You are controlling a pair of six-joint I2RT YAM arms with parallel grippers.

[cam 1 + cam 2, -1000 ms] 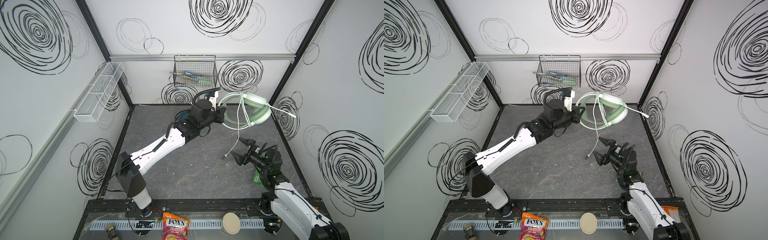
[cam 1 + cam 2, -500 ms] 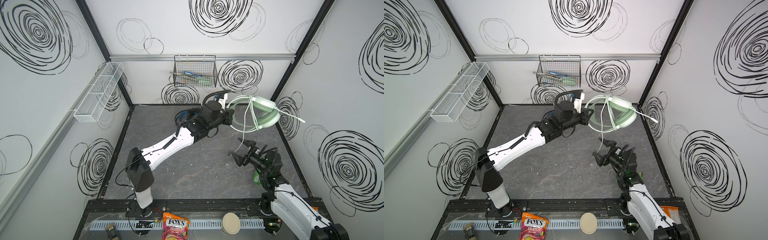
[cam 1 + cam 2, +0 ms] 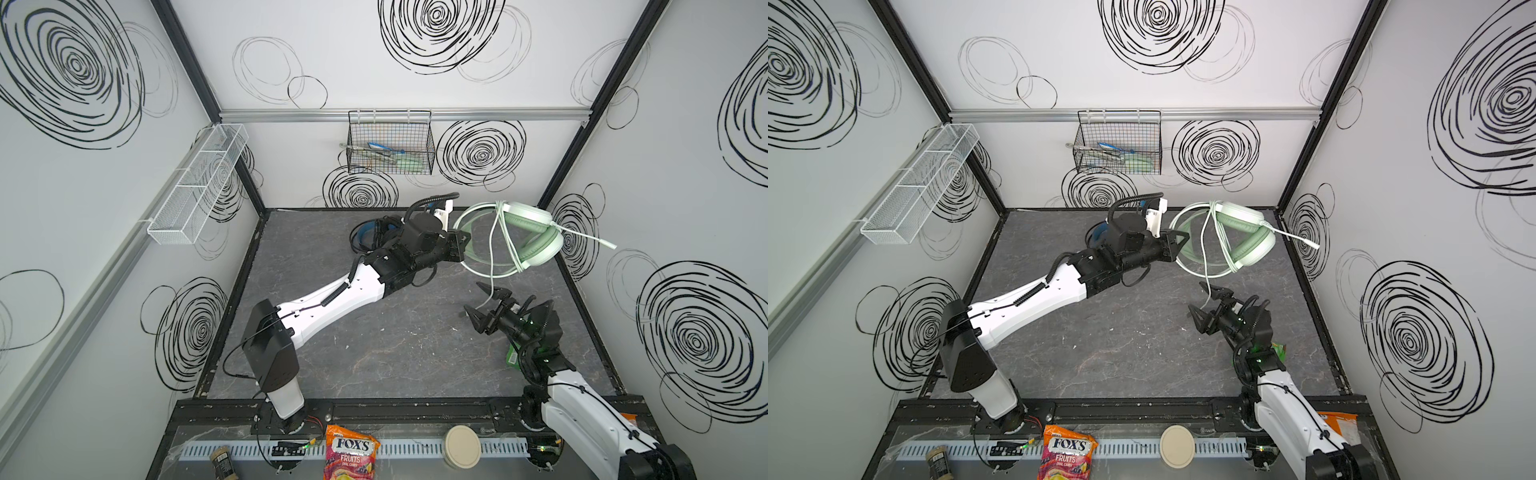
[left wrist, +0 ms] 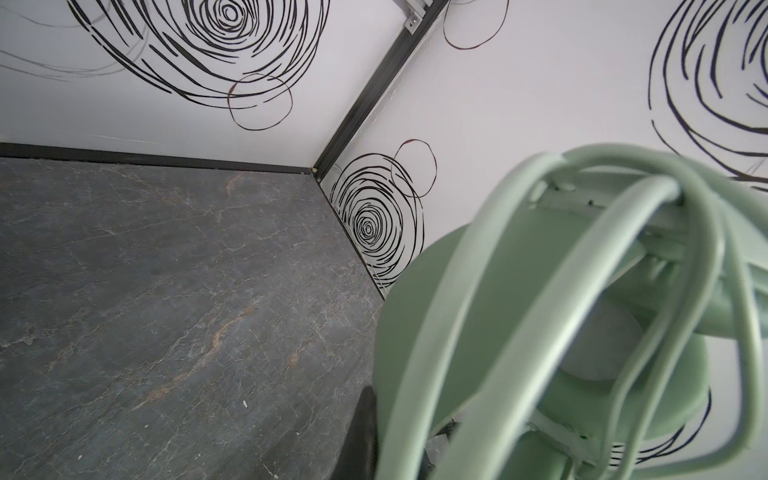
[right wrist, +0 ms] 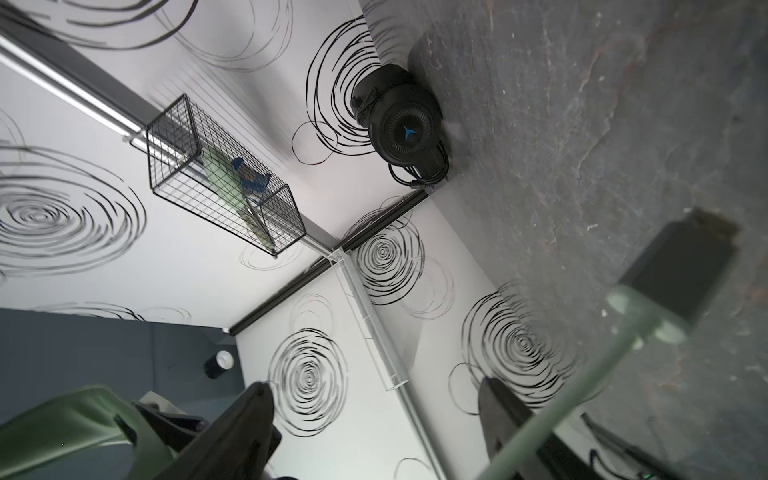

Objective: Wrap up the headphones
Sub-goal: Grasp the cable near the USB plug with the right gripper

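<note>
Headphones' pale, smooth cable (image 3: 491,257) hangs between the right gripper's (image 3: 478,300) spread, pointed jaws. Beyond, the left gripper (image 3: 461,245) clamps the mint-green headphones (image 3: 536,237) by their thin hoop, padded cups aloft. Farthest, the black headphones (image 5: 405,133), round-cupped, lie on the veined grey table (image 3: 374,353).

Most of the black headset (image 3: 365,232) lies hidden behind the left arm (image 3: 345,295); at the arm's tip, the mint-green headset (image 4: 582,332) runs off the left wrist view's edge. The contents of the wire basket (image 3: 430,141) beyond the arm are too small to identify.
</note>
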